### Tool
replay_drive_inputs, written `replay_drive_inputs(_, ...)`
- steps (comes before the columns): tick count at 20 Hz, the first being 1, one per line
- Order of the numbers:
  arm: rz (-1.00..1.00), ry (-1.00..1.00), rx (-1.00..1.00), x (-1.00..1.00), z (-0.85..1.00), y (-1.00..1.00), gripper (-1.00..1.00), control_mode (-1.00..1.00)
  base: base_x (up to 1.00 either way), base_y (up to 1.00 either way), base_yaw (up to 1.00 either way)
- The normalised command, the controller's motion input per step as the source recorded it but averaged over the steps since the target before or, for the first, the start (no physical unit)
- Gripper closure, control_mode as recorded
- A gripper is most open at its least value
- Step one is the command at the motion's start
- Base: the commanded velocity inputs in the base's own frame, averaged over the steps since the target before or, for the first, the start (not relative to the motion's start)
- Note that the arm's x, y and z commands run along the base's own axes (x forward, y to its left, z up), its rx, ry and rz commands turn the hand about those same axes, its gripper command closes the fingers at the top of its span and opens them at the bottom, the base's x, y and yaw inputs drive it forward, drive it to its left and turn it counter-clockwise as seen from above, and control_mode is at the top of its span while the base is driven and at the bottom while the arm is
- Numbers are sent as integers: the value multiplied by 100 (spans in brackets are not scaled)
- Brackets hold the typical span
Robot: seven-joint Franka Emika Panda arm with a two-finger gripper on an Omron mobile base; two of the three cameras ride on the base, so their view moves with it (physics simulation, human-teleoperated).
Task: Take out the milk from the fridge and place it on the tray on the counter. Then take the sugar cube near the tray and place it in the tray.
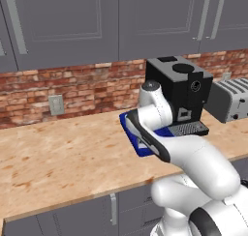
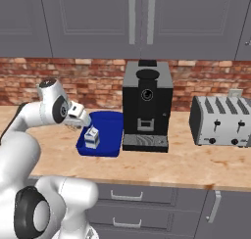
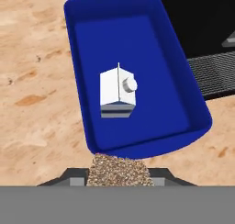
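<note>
Hand closed on the sugar cube, held at the tray's near rim.

At the bottom centre of the hand view, the hand (image 3: 120, 175) pinches the sugar cube (image 3: 120, 171) between its 2 dark tips, just short of the tray (image 3: 82, 103). The milk (image 3: 117, 92) stands upright inside the tray, mid-frame (blue band low). In the right base view the tray (image 2: 113, 135) lies on the counter (image 2: 196, 167) left of centre, beside the black coffee machine (image 2: 146, 106); a toaster (image 2: 220, 121) stands at the right edge.
</note>
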Motion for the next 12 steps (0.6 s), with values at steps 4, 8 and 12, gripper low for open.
replay_drive_inputs(4, 0, -9, 0, 55, 27, -5, 100, -100, 0, 0, 0)
replay_drive_inputs(8, -16, -13, 0, 28, 2, -22, 100, -100, 0, 0, 0)
replay_drive_inputs(12, -26, -20, 7, 7, 0, -32, 100, -100, 0, 0, 0)
